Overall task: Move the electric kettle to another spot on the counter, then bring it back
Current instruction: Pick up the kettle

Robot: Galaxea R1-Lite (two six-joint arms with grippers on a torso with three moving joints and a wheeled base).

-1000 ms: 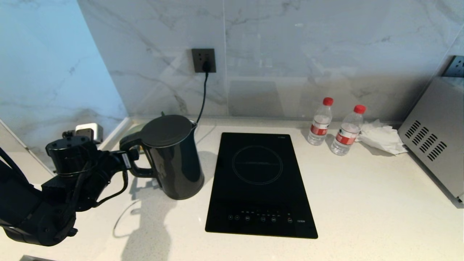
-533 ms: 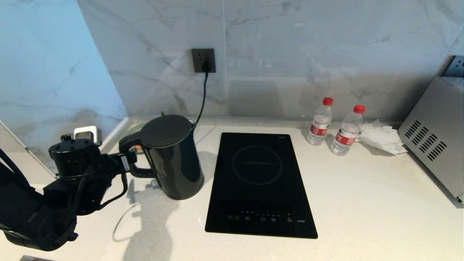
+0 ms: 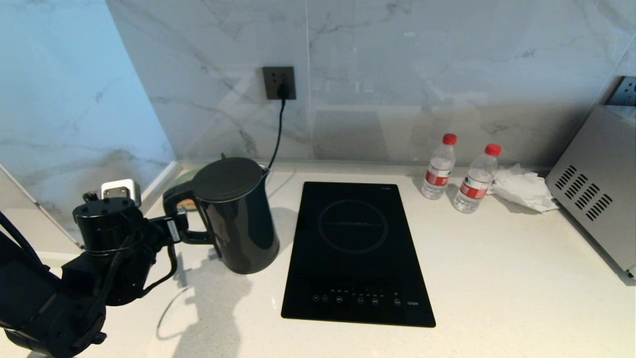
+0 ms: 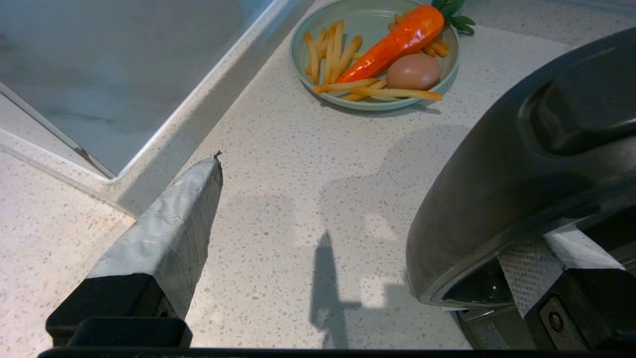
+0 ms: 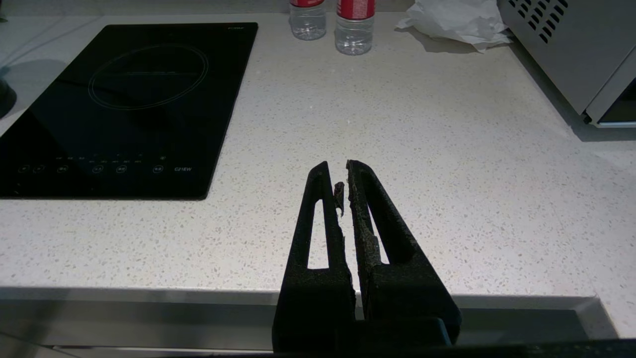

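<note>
the kettle (image 3: 236, 214) stood on the desk (image 3: 497, 278) just left of the hob (image 3: 355, 253), its handle toward the left claw (image 3: 179, 226). that claw was spread wide at the handle, one finger (image 4: 169, 233) outside it, nothing pinched; whether a move was already done could not be told. the right claw (image 5: 344, 191), parked at the front edge, was pressed together. against the earlier frame, the left arm had shifted right and slightly down; the kettle had not moved.
</note>
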